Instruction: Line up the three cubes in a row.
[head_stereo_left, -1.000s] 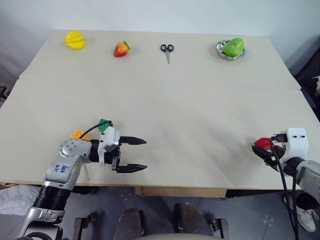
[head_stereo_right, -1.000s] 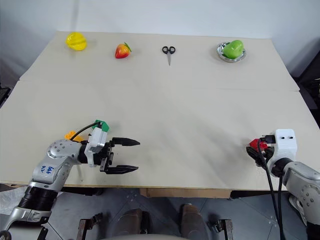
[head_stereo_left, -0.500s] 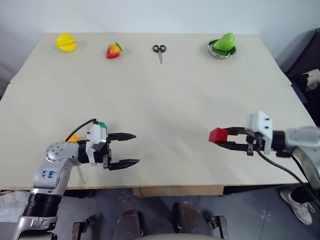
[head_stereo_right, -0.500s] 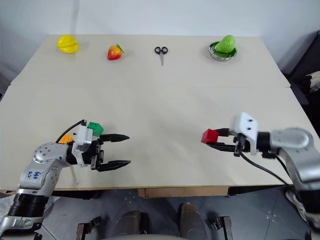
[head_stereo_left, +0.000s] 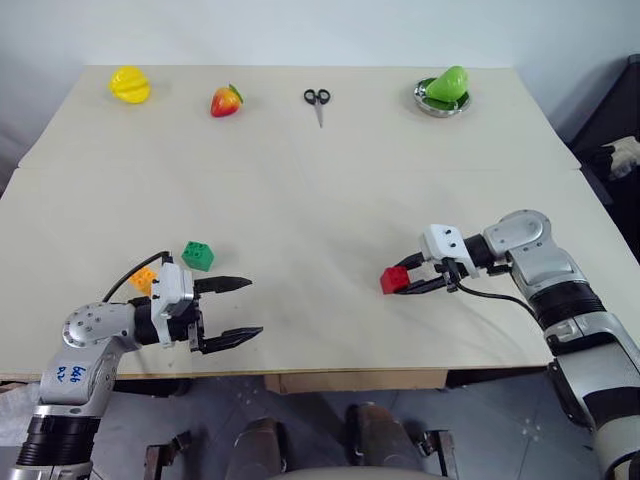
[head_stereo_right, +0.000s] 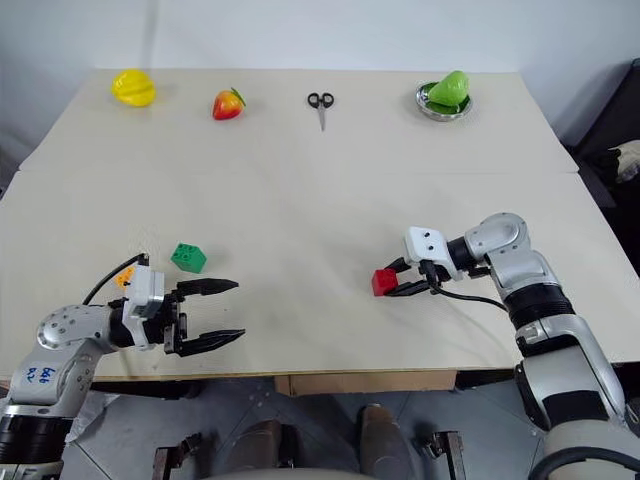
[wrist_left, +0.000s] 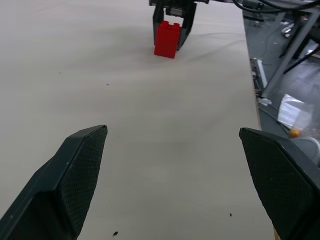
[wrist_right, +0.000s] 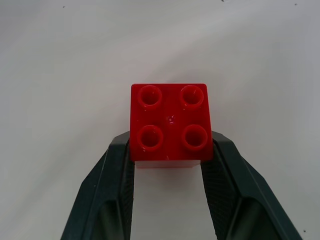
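Note:
The red cube (head_stereo_left: 394, 280) sits low over the table right of centre, with my right gripper (head_stereo_left: 405, 280) shut on it. In the right wrist view both fingers (wrist_right: 118, 170) press the sides of the studded red cube (wrist_right: 170, 124). At the front left, the green cube (head_stereo_left: 197, 255) lies on the table. The orange-yellow cube (head_stereo_left: 143, 280) lies just left of it, partly behind my left wrist. My left gripper (head_stereo_left: 253, 307) stands open and empty, pointing right, a little in front of the green cube. The left wrist view shows the red cube (wrist_left: 167, 39) far ahead.
Along the far edge lie a yellow toy fruit (head_stereo_left: 130, 84), a red toy fruit (head_stereo_left: 226, 100), black scissors (head_stereo_left: 317, 99) and a green toy fruit in a metal bowl (head_stereo_left: 443, 88). The table's front edge (head_stereo_left: 330, 378) runs just below both grippers.
My right gripper has carried the red cube leftward from the table's right edge toward the middle. My left gripper has drawn back to the left, uncovering the green cube. The camera view shifted.

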